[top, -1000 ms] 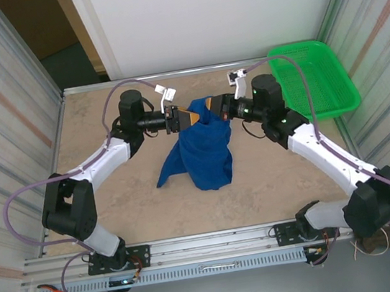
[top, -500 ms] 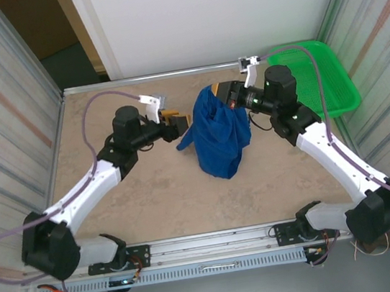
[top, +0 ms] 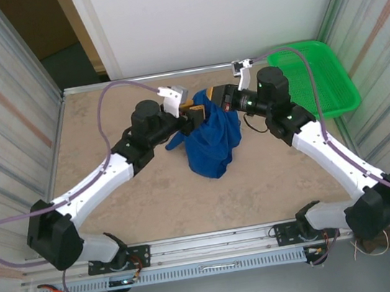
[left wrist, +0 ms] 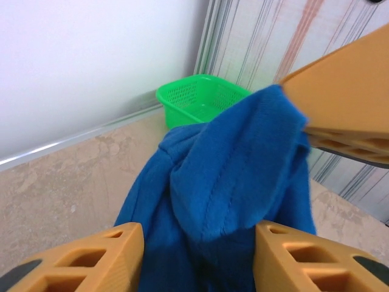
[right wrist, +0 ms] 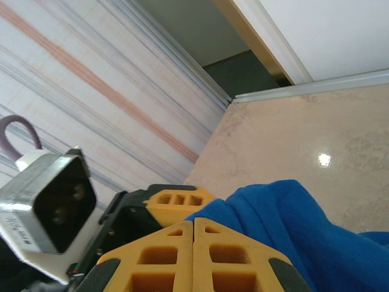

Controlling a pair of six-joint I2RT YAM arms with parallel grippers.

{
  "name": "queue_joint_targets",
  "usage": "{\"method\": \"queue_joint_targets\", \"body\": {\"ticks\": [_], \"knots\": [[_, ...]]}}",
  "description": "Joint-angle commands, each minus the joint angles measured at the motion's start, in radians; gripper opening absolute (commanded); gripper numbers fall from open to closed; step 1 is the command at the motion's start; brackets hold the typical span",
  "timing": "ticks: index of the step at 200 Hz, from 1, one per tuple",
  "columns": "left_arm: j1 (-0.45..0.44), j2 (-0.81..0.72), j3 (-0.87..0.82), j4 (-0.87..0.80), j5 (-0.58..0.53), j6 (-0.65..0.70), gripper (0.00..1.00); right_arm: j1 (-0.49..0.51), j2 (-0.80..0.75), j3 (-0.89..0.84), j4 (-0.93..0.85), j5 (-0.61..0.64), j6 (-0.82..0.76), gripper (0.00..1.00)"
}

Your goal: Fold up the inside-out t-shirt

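The inside-out t-shirt [top: 212, 140] is a royal-blue bundle hanging from my right gripper [top: 219, 99], its lower part resting on the table. That gripper [right wrist: 193, 228] is shut on the shirt's top edge [right wrist: 304, 225], its orange fingers pressed together. My left gripper [top: 194, 111] is right beside it, on the left. In the left wrist view its jaws [left wrist: 197, 237] stand open, one finger [left wrist: 115, 249] on each side of a hanging fold of the shirt [left wrist: 231, 182]. The right gripper's orange finger [left wrist: 346, 103] shows above that fold.
A green mesh basket [top: 316, 78] stands at the table's back right corner, also in the left wrist view [left wrist: 200, 100]. Striped walls close the table [top: 115, 201] on both sides, a white wall at the back.
The left gripper drew back to the left from the shirt, then came right again to straddle the hanging fold. The right gripper lifted the shirt towards the back and kept hold.
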Motion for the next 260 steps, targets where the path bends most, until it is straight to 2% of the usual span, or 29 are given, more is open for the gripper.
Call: {"method": "queue_joint_targets", "body": {"ticks": [1,20,28,47,65,68,75,81,88,98,112,124,136,149,164,191,223,246,260], "knots": [[-0.008,0.016,0.052,0.045,0.005,0.025,0.46,0.016,0.009,0.026,0.034,0.012,0.006,0.00],[-0.008,0.031,0.062,0.035,-0.014,0.029,0.38,0.023,0.019,0.025,0.039,0.010,0.006,0.00],[-0.009,0.036,0.068,0.023,-0.032,0.034,0.29,0.024,0.023,0.025,0.041,0.011,0.006,0.00],[-0.006,0.039,0.093,-0.031,-0.074,0.055,0.01,0.019,0.042,0.026,0.035,0.025,0.000,0.00],[0.022,0.029,0.132,-0.096,0.011,0.052,0.00,-0.021,0.085,0.036,-0.018,0.065,-0.018,0.00],[0.030,0.030,0.141,-0.108,0.038,0.044,0.00,-0.031,0.090,0.037,-0.028,0.072,-0.020,0.05],[0.055,0.030,0.166,-0.138,0.114,0.017,0.00,-0.059,0.108,0.026,-0.047,0.090,-0.028,0.38],[0.074,0.032,0.189,-0.169,0.171,-0.005,0.00,-0.079,0.117,0.007,-0.051,0.100,-0.024,0.56],[0.098,0.033,0.215,-0.200,0.243,-0.028,0.00,-0.096,0.118,-0.025,-0.037,0.097,-0.009,0.65],[0.133,0.041,0.250,-0.238,0.347,-0.072,0.00,-0.103,0.107,-0.082,0.008,0.087,0.009,0.69],[0.191,0.059,0.273,-0.229,0.512,-0.168,0.00,-0.086,0.092,-0.145,0.035,0.107,0.013,0.71],[0.235,0.072,0.264,-0.155,0.633,-0.274,0.00,-0.068,0.093,-0.186,0.041,0.138,0.007,0.70],[0.270,0.085,0.243,-0.042,0.739,-0.382,0.00,-0.064,0.115,-0.216,0.050,0.151,0.007,0.66],[0.294,0.095,0.216,0.067,0.795,-0.469,0.00,-0.071,0.149,-0.216,0.025,0.151,0.010,0.60],[0.304,0.092,0.201,0.077,0.785,-0.489,0.00,-0.076,0.142,-0.226,0.027,0.138,0.007,0.59],[0.304,0.081,0.181,0.034,0.739,-0.453,0.00,-0.066,0.047,-0.241,0.030,0.122,-0.007,0.69],[0.305,0.088,0.180,-0.015,0.711,-0.426,0.00,-0.031,-0.043,-0.300,0.115,0.094,-0.007,0.74],[0.305,0.101,0.182,-0.030,0.700,-0.426,0.00,0.012,-0.017,-0.335,0.228,0.084,0.017,0.75],[0.306,0.109,0.186,-0.033,0.696,-0.433,0.00,0.037,0.041,-0.332,0.280,0.080,0.030,0.71]]}}
